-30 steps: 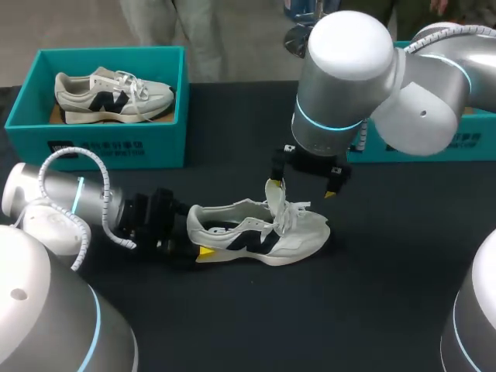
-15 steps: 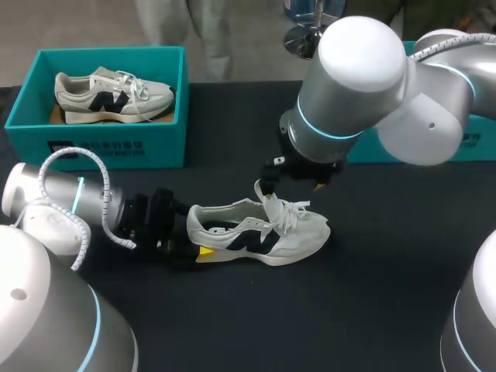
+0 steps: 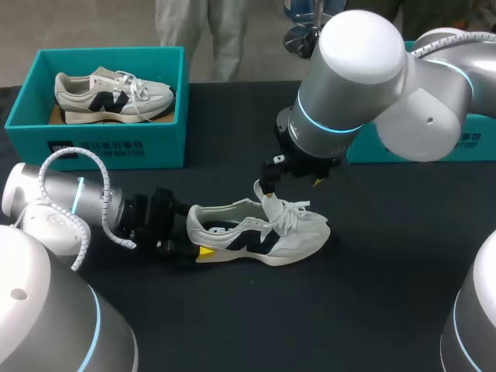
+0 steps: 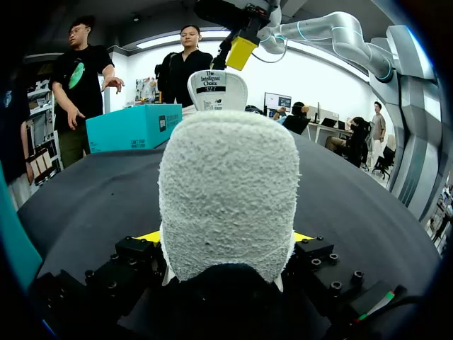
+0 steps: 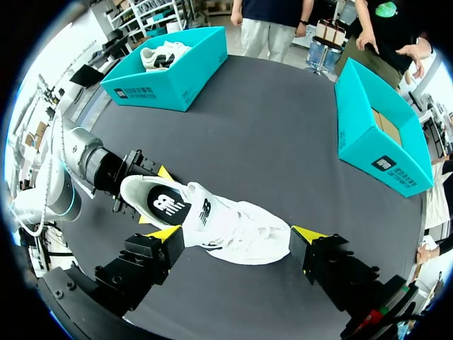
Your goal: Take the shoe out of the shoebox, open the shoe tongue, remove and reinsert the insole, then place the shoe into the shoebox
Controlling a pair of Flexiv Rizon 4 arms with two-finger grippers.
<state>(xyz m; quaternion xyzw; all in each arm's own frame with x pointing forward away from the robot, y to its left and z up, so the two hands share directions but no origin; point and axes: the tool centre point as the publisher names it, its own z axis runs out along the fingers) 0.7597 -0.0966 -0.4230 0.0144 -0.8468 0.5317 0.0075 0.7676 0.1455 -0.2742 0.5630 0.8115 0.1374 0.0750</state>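
Observation:
A white sneaker (image 3: 260, 232) with a dark side logo stands upright on the black table, toe pointing right. Its tongue (image 3: 269, 195) is lifted and stands up; the dark insole (image 5: 168, 207) shows inside. My left gripper (image 3: 194, 242) lies low on the table with its fingers on both sides of the heel (image 4: 226, 198), shut on it. My right gripper (image 3: 292, 177) hangs open just above the tongue and laces, one finger touching the raised tongue. Seen from the right wrist, the right gripper (image 5: 237, 237) spans wide over the sneaker (image 5: 226, 227).
A teal shoebox (image 3: 108, 147) at the back left holds a second sneaker (image 3: 112, 94). Another teal shoebox (image 5: 382, 134), with only cardboard inside, stands at the back right, mostly hidden by my right arm in the head view.
My right gripper has shifted a little to the left and turned, ending closer over the raised tongue. The left arm and the sneaker have stayed put.

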